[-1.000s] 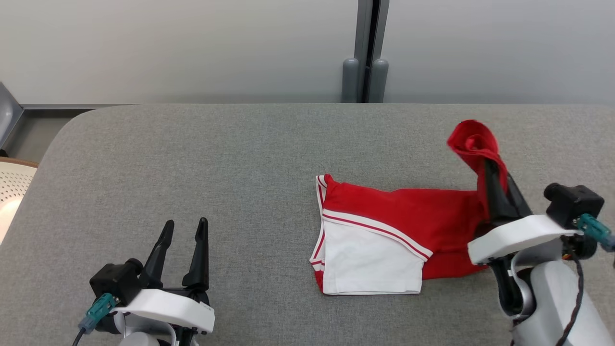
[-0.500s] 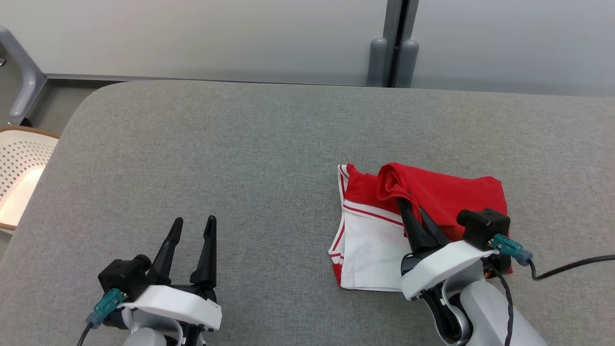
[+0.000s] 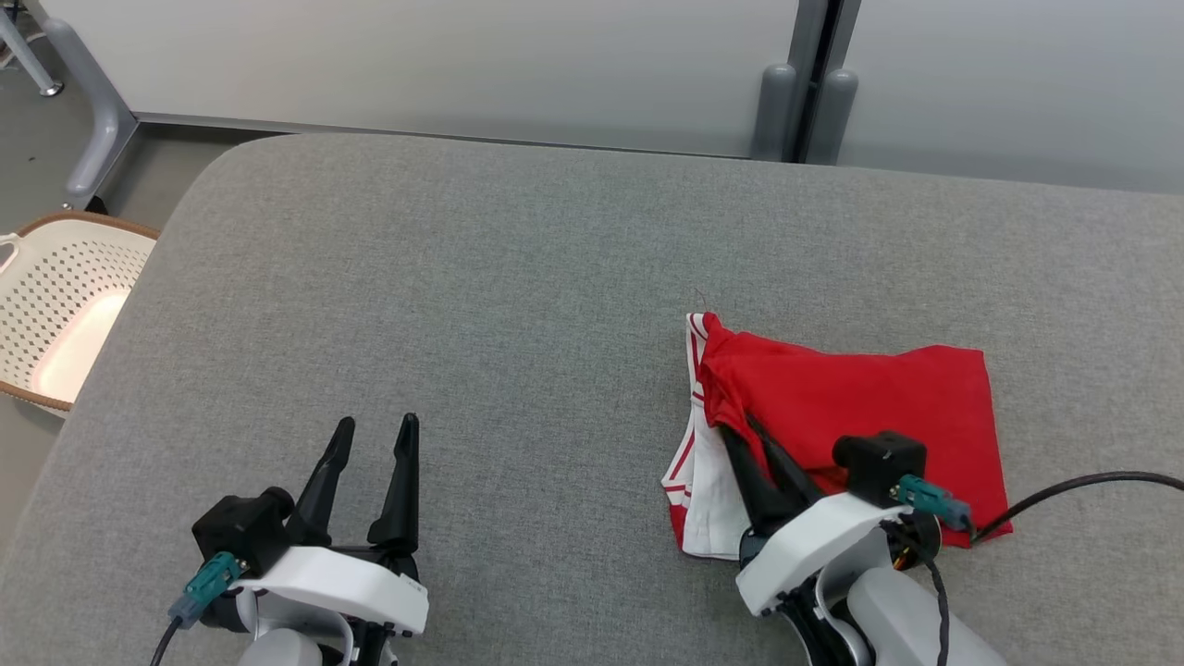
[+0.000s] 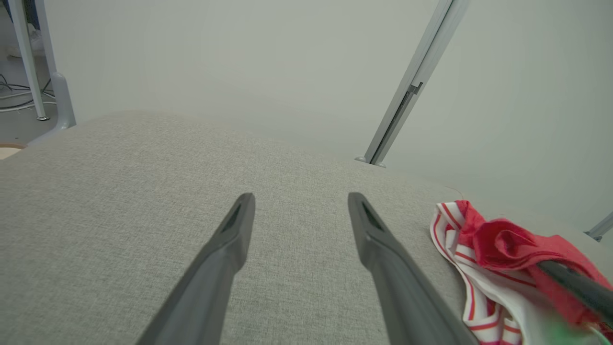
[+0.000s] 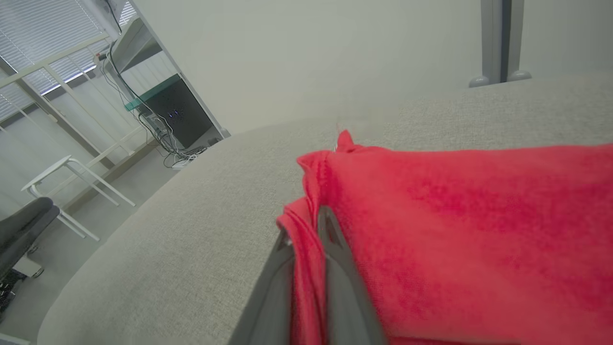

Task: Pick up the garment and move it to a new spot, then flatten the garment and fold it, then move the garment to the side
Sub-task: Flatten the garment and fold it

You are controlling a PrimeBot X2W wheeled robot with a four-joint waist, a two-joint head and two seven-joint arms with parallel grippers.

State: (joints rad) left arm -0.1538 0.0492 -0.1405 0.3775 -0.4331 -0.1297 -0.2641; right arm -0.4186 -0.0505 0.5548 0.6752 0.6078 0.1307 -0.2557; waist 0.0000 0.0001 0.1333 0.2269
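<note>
Near edge of the grey cloth-covered counter (image 3: 462,277), left part: the left gripper (image 3: 377,421) hovers with its two dark fingers spread wide, holding nothing, well apart from the cloth. Near edge, right part: the right gripper (image 3: 740,427) has its fingers pressed nearly together on a fold of the red fabric, a pinch seen close up in the right wrist view, where a ridge of cloth stands between the two fingers. The garment (image 3: 860,398) lies on the right half of the counter, closer to the near edge than to the far one. A red layer is spread over most of it, and a white panel with red-striped trim shows along its left side, beside the gripped fold. Off the counter's left edge, a pale perforated basket (image 3: 65,296) sits lower down. Beyond the far edge stands a light partition with a grey post (image 3: 805,102).
</note>
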